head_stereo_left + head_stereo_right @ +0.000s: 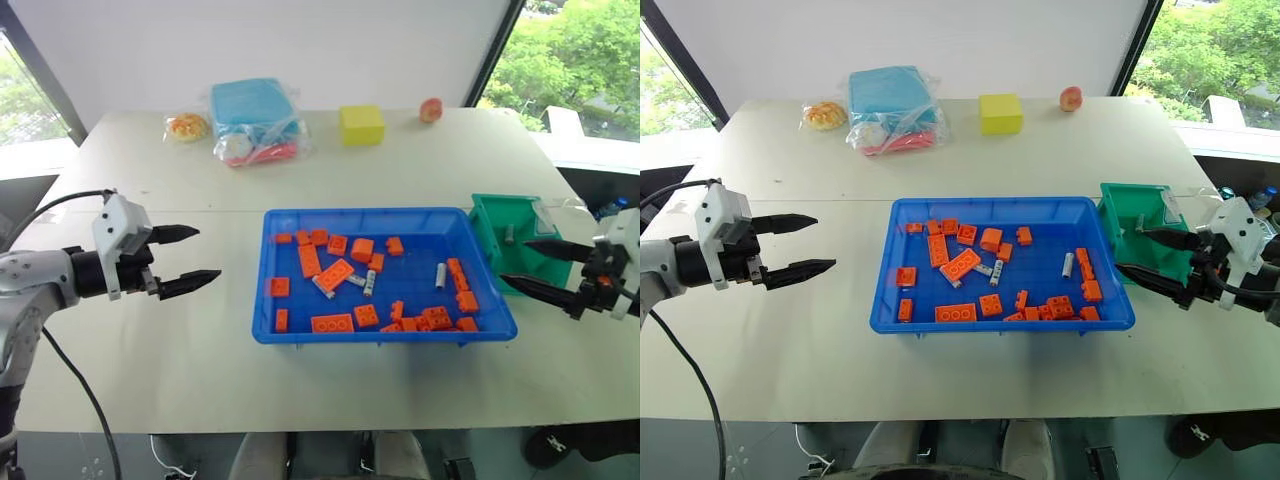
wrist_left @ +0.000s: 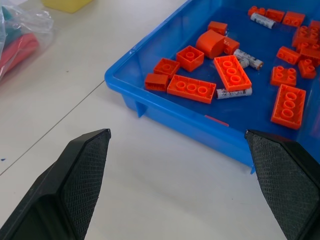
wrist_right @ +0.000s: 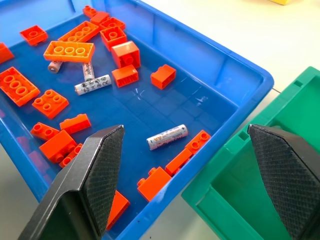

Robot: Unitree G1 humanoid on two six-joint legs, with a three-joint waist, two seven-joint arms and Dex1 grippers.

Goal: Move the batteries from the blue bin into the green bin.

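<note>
Batteries (image 3: 167,137) lay among bricks (image 1: 333,275) in the blue bin (image 1: 290,330); my right wrist view showed one's label. Both my grippers (image 1: 185,260) (image 1: 538,267) gaped wide, empty, flanking it beside the green bin (image 1: 490,225).

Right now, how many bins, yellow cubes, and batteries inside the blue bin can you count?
Bins: 2, the blue bin and the green bin
Batteries in the blue bin: 4, one half hidden under a brick
Yellow cube: 1
Total: 7
</note>
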